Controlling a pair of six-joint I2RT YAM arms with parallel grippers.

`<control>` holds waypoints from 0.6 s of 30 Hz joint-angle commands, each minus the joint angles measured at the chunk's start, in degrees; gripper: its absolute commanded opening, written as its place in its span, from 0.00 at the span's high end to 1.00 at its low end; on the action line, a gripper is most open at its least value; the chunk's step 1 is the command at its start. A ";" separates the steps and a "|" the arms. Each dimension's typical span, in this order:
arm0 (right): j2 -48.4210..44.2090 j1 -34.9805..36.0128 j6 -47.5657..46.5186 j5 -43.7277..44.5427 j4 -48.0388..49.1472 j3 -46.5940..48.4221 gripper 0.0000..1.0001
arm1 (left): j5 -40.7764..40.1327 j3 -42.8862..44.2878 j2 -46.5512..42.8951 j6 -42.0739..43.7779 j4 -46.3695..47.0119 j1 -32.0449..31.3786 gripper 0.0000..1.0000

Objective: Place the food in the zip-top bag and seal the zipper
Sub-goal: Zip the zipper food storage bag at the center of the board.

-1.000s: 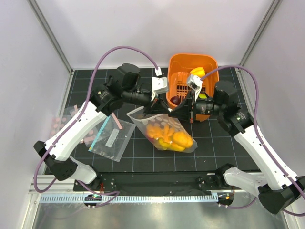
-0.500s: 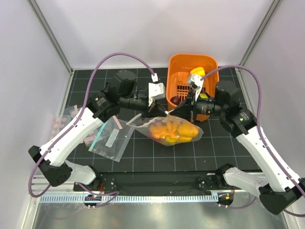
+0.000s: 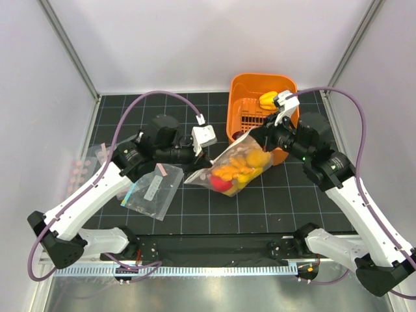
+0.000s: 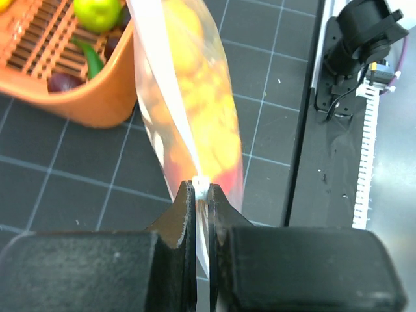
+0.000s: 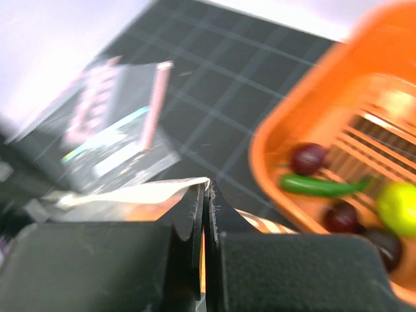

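- Clear dotted plastic is pulled taut between the two arms: the zip-top bag (image 3: 237,162) is held up off the desk (image 3: 195,214), just in front of the orange basket (image 3: 242,91).
- Within the last second the bag has been swung. Its mouth edge, level before, now slants from the left fingers (image 3: 197,169), drawn left and low, up to the right fingers (image 3: 259,134).
- The food (image 3: 244,168) has been tipped toward the lower end, where a red piece (image 3: 221,184) is now exposed.
- Both pairs of fingers are clenched on the bag's top edge, one at each end.
- The edge is judged to be drawn straight ready for sealing, yet the filling looks unfinished.
- By the left wrist view the zipper (image 4: 166,91) is shown running straight into the pinched fingers. A lime (image 4: 97,12) and a dark purple piece (image 4: 63,82) are shown left in the basket, the purple one also made out from above.
- From above the bag with the teal strip (image 3: 153,188) is seen plainly, lying well apart.
- Whether the seal is pressed shut cannot be told.
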 commanded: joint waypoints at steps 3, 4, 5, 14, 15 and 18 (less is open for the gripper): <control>0.24 -0.81 3.63 29.68 2.67 1.74 0.99 | -4.20 -2.76 -3.98 -5.45 -3.22 0.15 1.00; -0.02 -0.81 4.07 33.27 2.93 1.39 0.99 | -4.82 -3.29 -4.25 -5.72 -3.40 0.06 1.00; -0.28 -0.81 4.94 34.78 3.72 0.86 0.99 | -5.43 -3.47 -4.43 -5.90 -3.75 0.06 1.00; -2.22 -0.90 8.11 48.50 2.94 -1.69 0.99 | -7.81 -6.02 -5.66 -7.92 -5.24 0.06 1.00; -2.74 -0.90 8.64 50.16 2.85 -2.21 0.99 | -8.25 -6.02 -5.66 -7.92 -5.16 0.15 1.00; -3.71 -0.90 9.43 52.98 2.32 -3.53 0.99 | -10.09 -5.76 -5.22 -8.27 -5.59 0.06 1.00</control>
